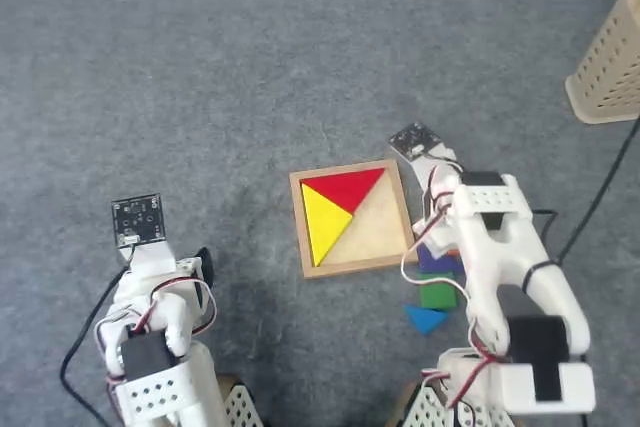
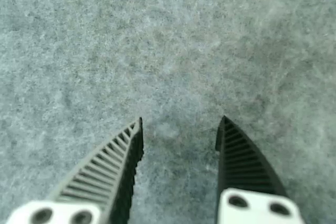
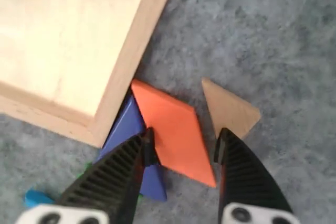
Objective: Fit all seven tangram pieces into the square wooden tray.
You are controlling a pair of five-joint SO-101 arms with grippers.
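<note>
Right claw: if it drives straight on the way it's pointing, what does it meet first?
Probably the orange parallelogram, which lies between the fingers of the open right claw, beside the tray corner. Height above it is unclear.

Nothing readable is showing anywhere — no words, numbers or signs are appearing on the square wooden tray (image 1: 300,227) or around it.

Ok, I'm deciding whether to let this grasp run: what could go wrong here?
The orange parallelogram overlaps the blue triangle, so the open right jaws may pinch or drag both. The tan triangle lies close beside one jaw and could get knocked. The corner of the wooden tray is near, so a shove might shift it.
</note>
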